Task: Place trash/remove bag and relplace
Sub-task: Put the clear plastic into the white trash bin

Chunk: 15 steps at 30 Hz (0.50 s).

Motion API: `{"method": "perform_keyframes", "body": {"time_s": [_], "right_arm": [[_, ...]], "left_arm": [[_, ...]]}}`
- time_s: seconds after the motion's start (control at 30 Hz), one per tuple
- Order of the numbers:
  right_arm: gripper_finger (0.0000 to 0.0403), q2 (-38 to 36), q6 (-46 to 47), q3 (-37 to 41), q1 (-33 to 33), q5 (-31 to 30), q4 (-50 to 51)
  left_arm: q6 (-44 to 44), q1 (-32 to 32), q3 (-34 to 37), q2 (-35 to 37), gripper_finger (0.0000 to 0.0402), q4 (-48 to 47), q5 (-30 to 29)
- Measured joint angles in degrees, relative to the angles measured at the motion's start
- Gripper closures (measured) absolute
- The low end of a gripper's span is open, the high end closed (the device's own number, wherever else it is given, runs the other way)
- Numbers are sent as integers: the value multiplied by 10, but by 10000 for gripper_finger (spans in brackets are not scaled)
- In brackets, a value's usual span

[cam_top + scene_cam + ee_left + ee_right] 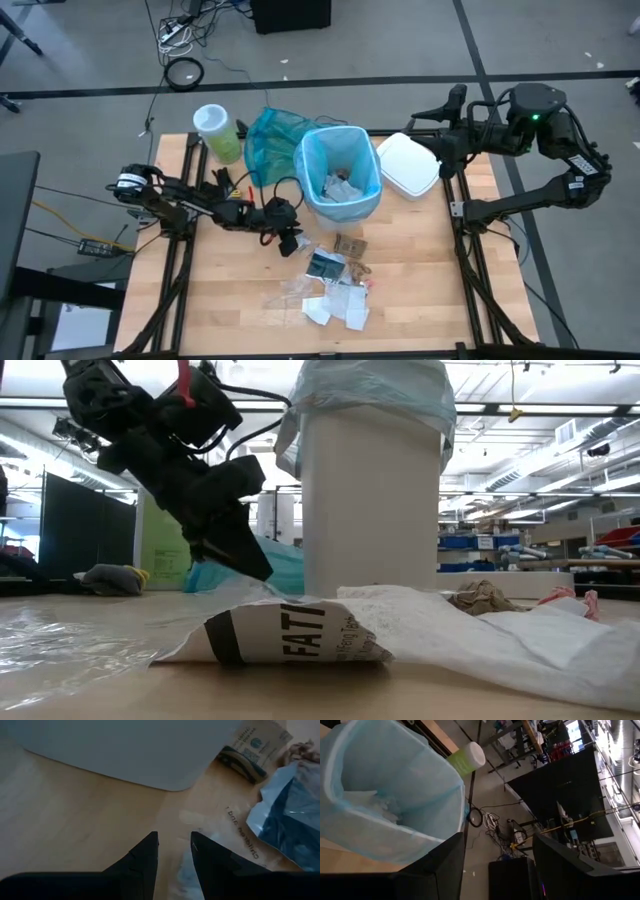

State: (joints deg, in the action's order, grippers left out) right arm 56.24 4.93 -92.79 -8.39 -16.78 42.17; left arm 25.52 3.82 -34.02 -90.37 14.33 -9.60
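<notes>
While the left gripper (291,243) hovers low over the table (430,280) just beside the bin (340,172), its jaws stand slightly apart with nothing between them. In the left wrist view the two dark fingers (145,857) point down at bare wood next to the bin's pale base, with a brown wrapper (252,747) and a dark flat packet (290,815) close by.

One bin stands near the table's middle, lined with the bag (322,150), whose light blue edge is folded over the rim. A few pieces of trash (340,185) already lie inside it. More trash (335,285) is scattered on the table in front of the bin: several white papers, clear plastic bits, one dark packet and two brown wrappers, though the exact count is hard to make out.

One teal-green bag (270,140) lies crumpled just left of the bin, touching it. One green canister (217,132) with a white lid stands beside that bag. One white lid (407,163) lies flat beside the bin.

The right gripper (415,130) waits raised at the table's far right edge, jaws open and empty.
</notes>
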Motion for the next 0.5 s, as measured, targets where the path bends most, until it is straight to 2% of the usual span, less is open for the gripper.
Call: {"method": "perform_keyframes", "body": {"time_s": [0.23, 0.5], "right_arm": [[181, 0, 0, 0, 0, 0, 0], [181, 0, 0, 0, 0, 0, 0]], "left_arm": [[-15, -1, 0, 0, 275, -1, 31], [-29, -1, 0, -12, 275, -4, 33]]}}
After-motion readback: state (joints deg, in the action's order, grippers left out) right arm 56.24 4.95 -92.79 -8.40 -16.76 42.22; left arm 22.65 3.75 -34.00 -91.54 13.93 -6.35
